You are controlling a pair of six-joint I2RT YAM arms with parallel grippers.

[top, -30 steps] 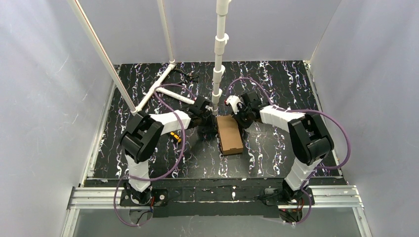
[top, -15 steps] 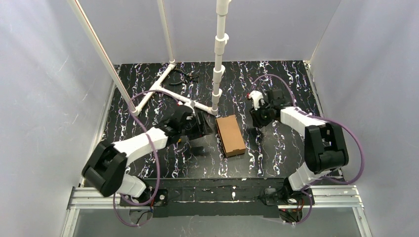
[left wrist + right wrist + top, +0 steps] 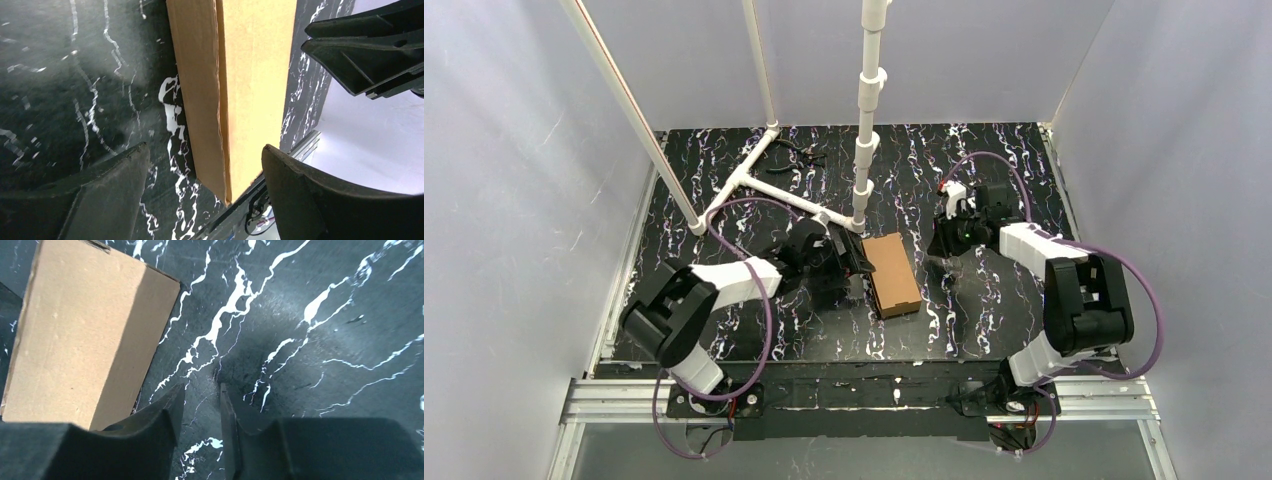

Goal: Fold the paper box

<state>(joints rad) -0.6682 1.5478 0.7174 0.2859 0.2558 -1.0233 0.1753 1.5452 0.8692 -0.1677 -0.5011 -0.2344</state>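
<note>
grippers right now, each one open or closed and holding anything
Left gripper: open wide at the edge of the paper box, gripping nothing.
Right gripper: open only a little, holding nothing, apart from the box.

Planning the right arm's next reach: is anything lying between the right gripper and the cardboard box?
Nothing visible does. Only bare black marbled table separates the right gripper from the paper box. The left gripper is at the box's opposite side.

The left arm (image 3: 734,278) and right arm (image 3: 1024,240) have white shells, black joints, purple cables (image 3: 768,310); the left end effector (image 3: 204,146) and right end effector (image 3: 201,386) have 2 black fingers (image 3: 310,200) each.
</note>
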